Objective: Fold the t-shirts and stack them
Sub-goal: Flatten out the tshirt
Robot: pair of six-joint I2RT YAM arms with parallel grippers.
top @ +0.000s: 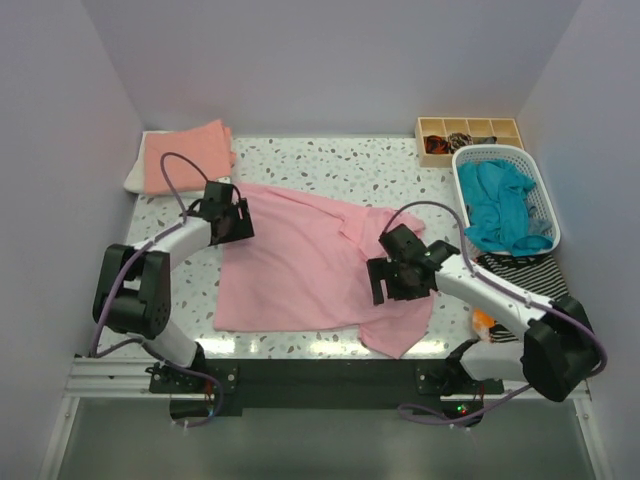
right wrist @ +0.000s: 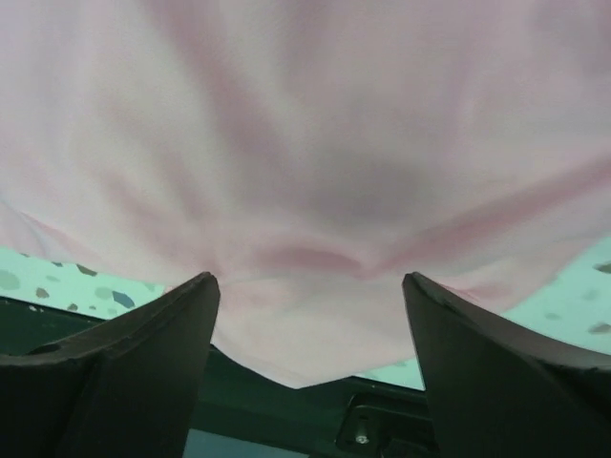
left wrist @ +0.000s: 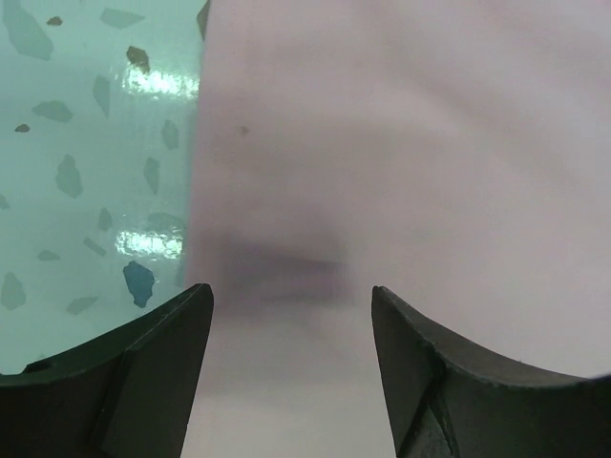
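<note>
Left gripper (top: 240,222) and right gripper (top: 395,290) hang spread over the pink t-shirt (top: 295,265) mid-bench; folding seems unstarted, needing edge pinches next.

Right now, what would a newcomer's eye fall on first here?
A light pink t-shirt lies spread across the middle of the table, the left arm at its left edge and the right arm over its near right corner, jaws open. A teal t-shirt sits in the white basket at right; a folded salmon-orange t-shirt lies far left.
</note>
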